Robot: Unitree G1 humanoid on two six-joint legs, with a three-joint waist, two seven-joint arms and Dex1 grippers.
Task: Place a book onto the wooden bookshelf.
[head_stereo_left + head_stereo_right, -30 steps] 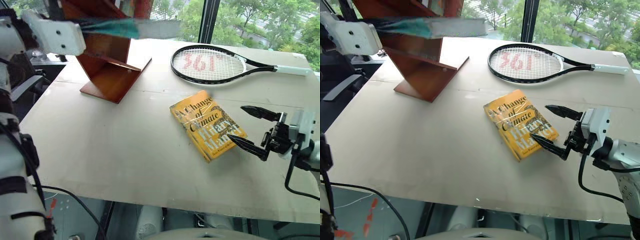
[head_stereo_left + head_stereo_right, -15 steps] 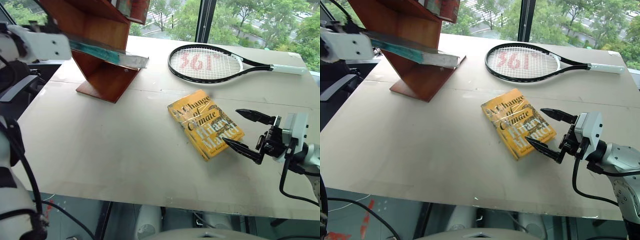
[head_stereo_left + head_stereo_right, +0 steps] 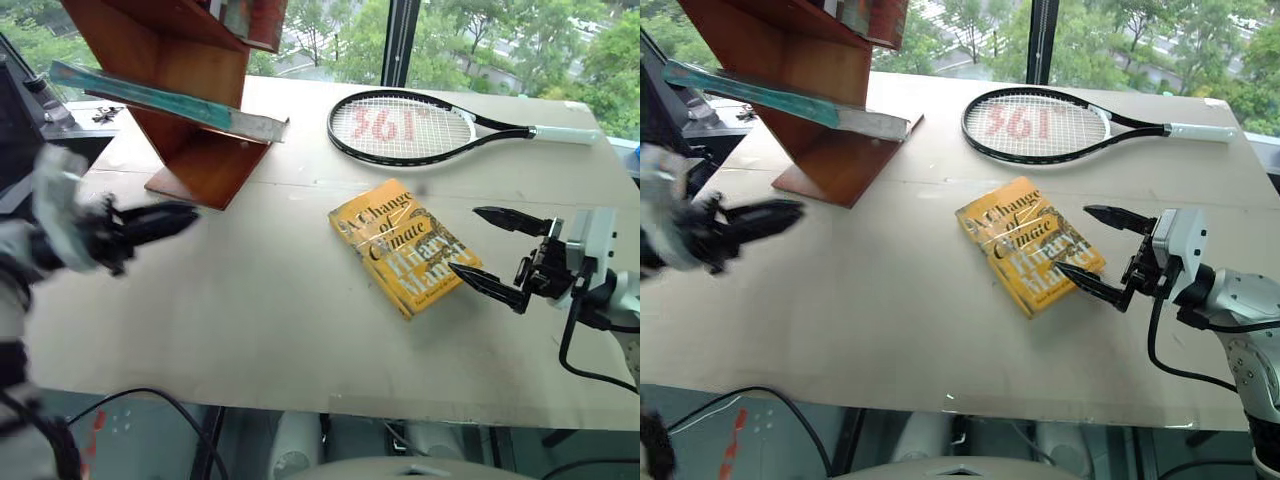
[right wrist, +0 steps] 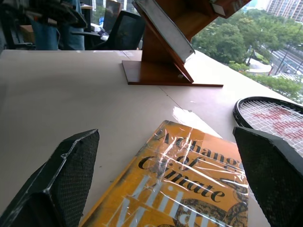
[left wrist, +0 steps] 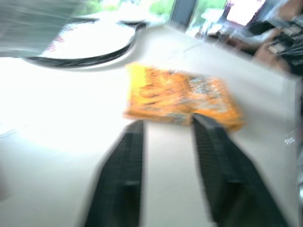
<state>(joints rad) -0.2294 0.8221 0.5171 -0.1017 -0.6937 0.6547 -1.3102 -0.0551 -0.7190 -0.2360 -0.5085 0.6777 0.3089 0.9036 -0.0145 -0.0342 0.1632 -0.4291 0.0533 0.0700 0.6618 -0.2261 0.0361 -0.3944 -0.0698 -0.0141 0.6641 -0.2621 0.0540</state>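
The book [image 3: 160, 98], thin and teal, lies on a slanted board of the wooden bookshelf [image 3: 205, 165] at the table's far left, one end jutting past the board's edge. No gripper touches it. My left gripper [image 3: 190, 213] hovers low over the table, in front of the shelf and apart from it. In the left wrist view its fingers [image 5: 128, 161] stand a narrow gap apart with nothing between them. My right gripper [image 3: 464, 240] is wide open at the right, its fingertips by the edge of a yellow book [image 3: 405, 245], holding nothing.
A tennis racket [image 3: 400, 127] lies at the far side of the table [image 3: 250, 300], its handle pointing right. The yellow book lies flat at centre right. An office chair [image 4: 125, 28] and a person's legs [image 4: 47, 33] are beyond the table's left side.
My left gripper has let go of the teal book, which now rests on the slanted board. The left arm has drawn back and down towards the table's near left. The right gripper stayed put.
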